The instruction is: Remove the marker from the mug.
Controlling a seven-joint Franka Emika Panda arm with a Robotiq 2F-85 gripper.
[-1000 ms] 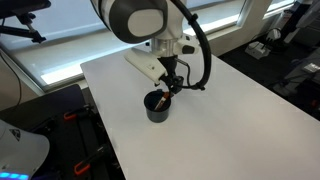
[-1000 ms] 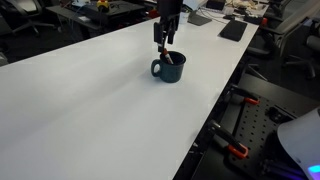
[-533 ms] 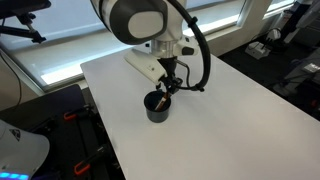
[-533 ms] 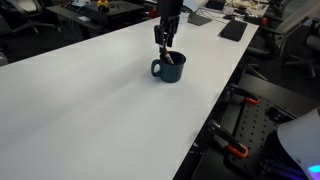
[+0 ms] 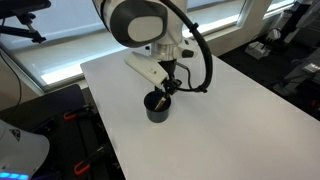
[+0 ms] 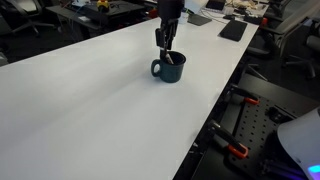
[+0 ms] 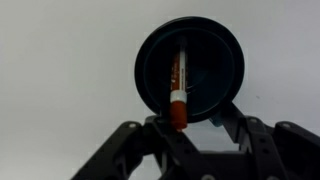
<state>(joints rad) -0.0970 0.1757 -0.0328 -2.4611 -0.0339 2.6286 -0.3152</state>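
The dark mug (image 5: 157, 108) stands upright on the white table (image 5: 230, 110); it also shows in an exterior view (image 6: 171, 69) with its handle to the left. The marker (image 7: 179, 82) leans inside the mug (image 7: 225, 50), its red-orange end up against the rim nearest my fingers. My gripper (image 7: 195, 125) hangs straight above the mug, fingers spread to either side of the marker's top end, nearer the left finger, not gripping it. In both exterior views the fingertips (image 5: 169, 87) (image 6: 165, 43) are just over the mug's rim.
The table edge lies near the mug in an exterior view (image 5: 120, 150). Black flat items (image 6: 232, 30) lie at the table's far end. Clamps and cables (image 6: 240, 150) sit below the table's side.
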